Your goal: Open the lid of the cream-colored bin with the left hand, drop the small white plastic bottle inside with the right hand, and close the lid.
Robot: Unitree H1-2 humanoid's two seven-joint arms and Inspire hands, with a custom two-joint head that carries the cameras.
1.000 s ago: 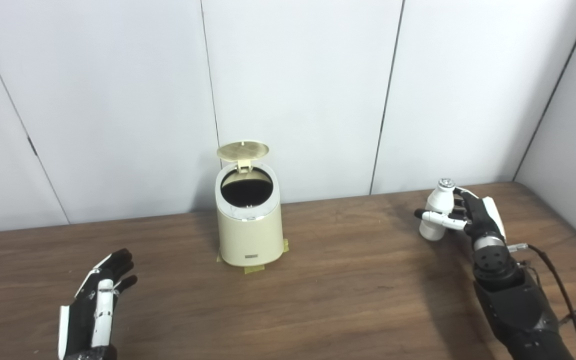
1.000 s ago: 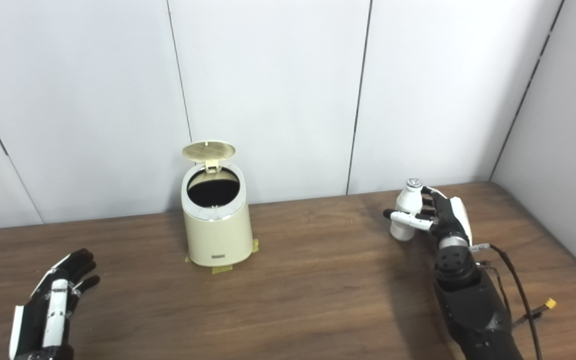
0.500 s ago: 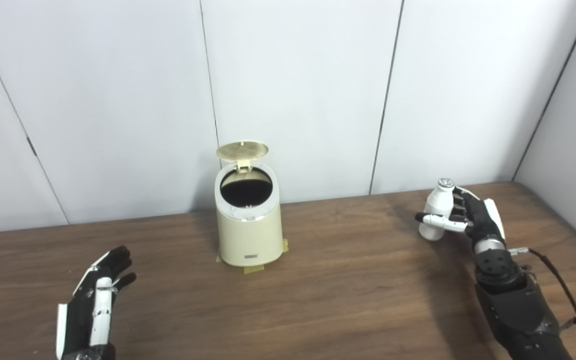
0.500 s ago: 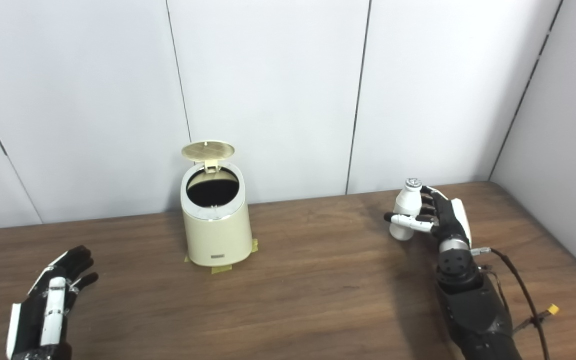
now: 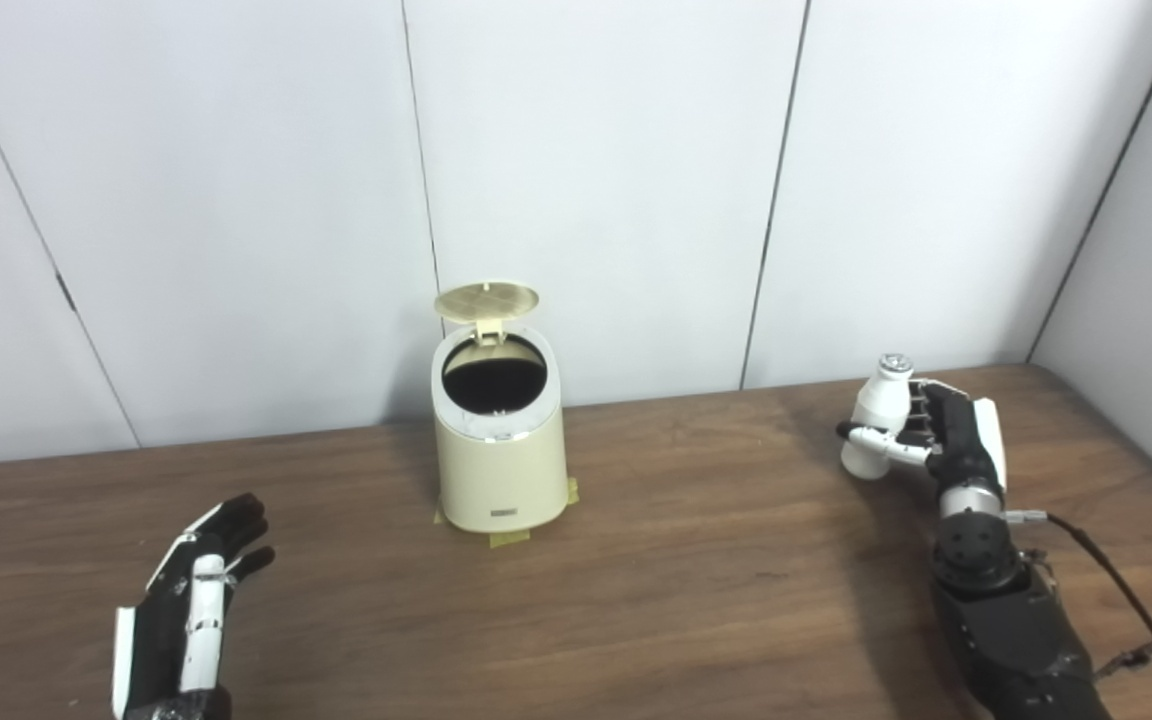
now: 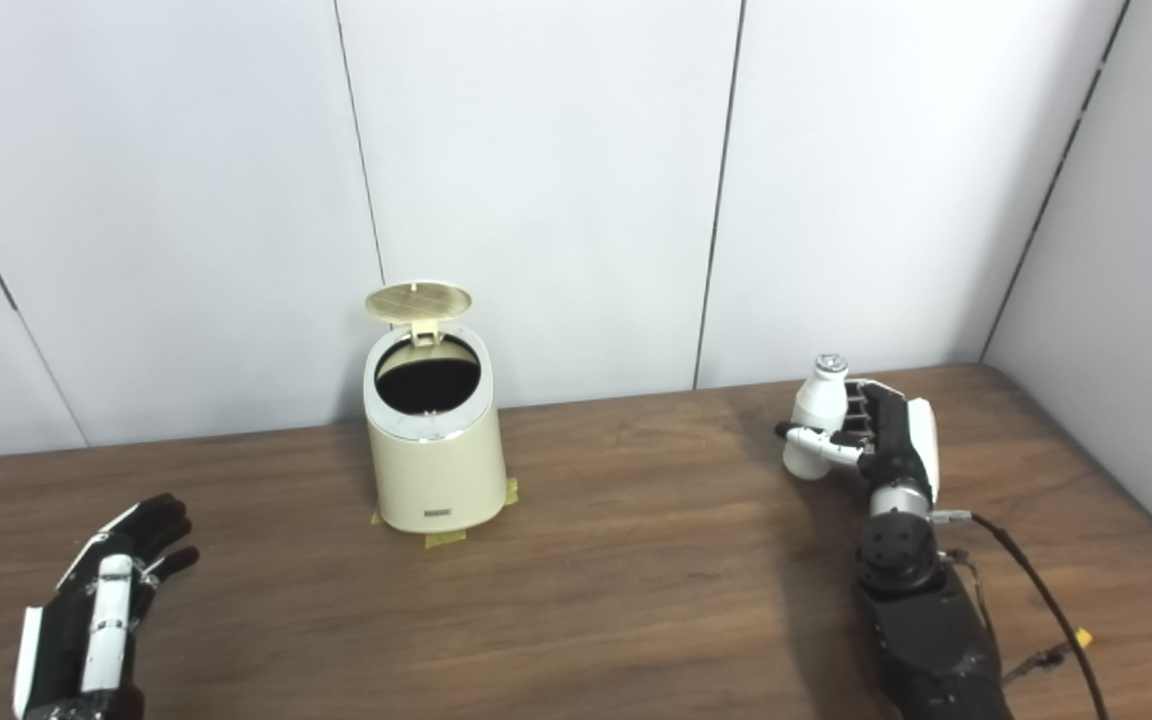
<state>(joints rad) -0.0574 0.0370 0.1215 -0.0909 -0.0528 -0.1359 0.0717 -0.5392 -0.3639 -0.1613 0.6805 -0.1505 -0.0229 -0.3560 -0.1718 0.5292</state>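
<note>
The cream-colored bin [image 5: 499, 470] stands near the table's back edge, taped down at its base. Its round lid [image 5: 487, 299] is tipped up at the back and the dark opening shows. The small white bottle [image 5: 875, 418] with a silver cap is upright at the right, and my right hand [image 5: 936, 439] is shut on it, thumb across its front. Whether the bottle's base touches the table cannot be told. My left hand [image 5: 194, 603] hovers partly open near the front left corner, well away from the bin.
The brown wooden table [image 5: 696, 560] runs across the whole view. White wall panels stand close behind the bin and along the right side. A black cable [image 5: 1116, 570] with a yellow connector trails from my right forearm.
My right forearm has swung more upright and the hand with the bottle has shifted slightly right. The left hand, bin and lid have not moved.
</note>
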